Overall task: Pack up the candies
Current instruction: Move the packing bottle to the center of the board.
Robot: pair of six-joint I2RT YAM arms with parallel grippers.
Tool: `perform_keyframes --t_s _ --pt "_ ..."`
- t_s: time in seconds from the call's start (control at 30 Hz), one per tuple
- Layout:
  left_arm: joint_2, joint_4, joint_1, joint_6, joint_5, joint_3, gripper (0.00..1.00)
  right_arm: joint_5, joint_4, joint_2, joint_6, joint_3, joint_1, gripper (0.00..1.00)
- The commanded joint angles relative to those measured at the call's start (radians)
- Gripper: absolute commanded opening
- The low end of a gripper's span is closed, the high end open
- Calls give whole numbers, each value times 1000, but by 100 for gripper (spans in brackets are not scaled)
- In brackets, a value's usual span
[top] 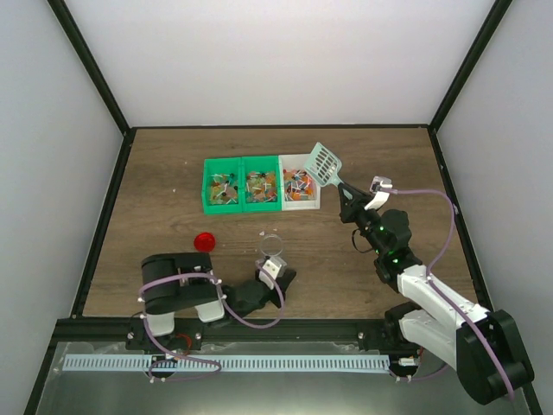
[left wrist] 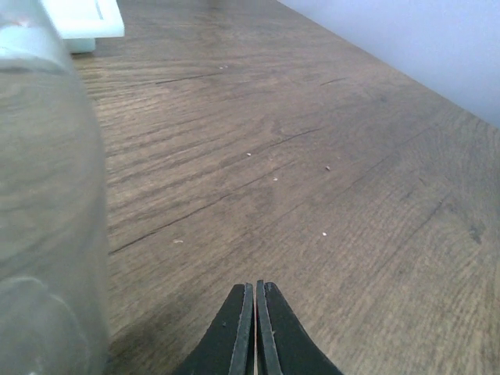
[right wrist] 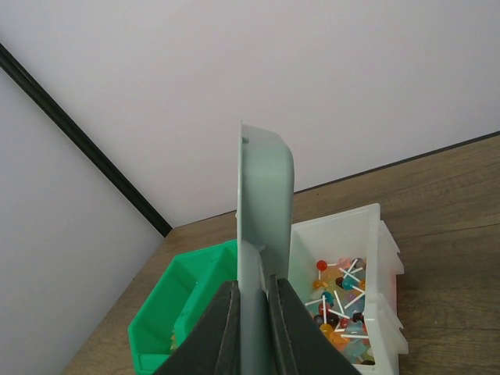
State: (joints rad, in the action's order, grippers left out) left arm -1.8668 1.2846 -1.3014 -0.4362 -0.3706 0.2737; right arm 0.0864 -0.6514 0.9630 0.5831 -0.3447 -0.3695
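Note:
The candies [top: 299, 187] are tiny mixed-colour sweets, some on white sticks, lying in a white bin [top: 300, 161] and two green bins [top: 210, 183]. My right gripper [top: 347, 197] is shut on the handle of a pale blue-green slotted scoop [top: 324, 164], holding it edge-up above the white bin's right side. In the right wrist view the scoop [right wrist: 264, 195] stands over the white bin [right wrist: 375, 226] and its candies [right wrist: 341, 306]. My left gripper [top: 283, 275] is shut and empty, low over the table beside a clear jar [top: 270, 245]. The jar [left wrist: 47, 219] fills the left of the left wrist view, next to my shut gripper [left wrist: 255, 287].
A round red jar lid [top: 204, 241] lies on the wooden table left of the jar. A green bin [right wrist: 176, 308] shows left of the scoop. Black frame posts and pale walls enclose the table on three sides.

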Motion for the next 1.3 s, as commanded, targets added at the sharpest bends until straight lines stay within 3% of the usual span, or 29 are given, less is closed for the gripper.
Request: perform_keyframes --t_s 0.0,0.4,0.83,1.03,1.27 --pt "-29 63 25 6 -29 2 4 5 -21 0 -21 -21 7 1" --pt "-65 65 75 8 -103 20 4 14 -29 18 -19 -21 7 1" --pt "-87 68 198 -3 -54 11 4 15 -13 1 -19 -17 7 1" --pt "-105 77 233 10 -1 14 4 19 -7 -5 -16 -16 6 1" --pt "-116 146 219 79 203 12 7 16 -6 -10 -17 -16 6 1"
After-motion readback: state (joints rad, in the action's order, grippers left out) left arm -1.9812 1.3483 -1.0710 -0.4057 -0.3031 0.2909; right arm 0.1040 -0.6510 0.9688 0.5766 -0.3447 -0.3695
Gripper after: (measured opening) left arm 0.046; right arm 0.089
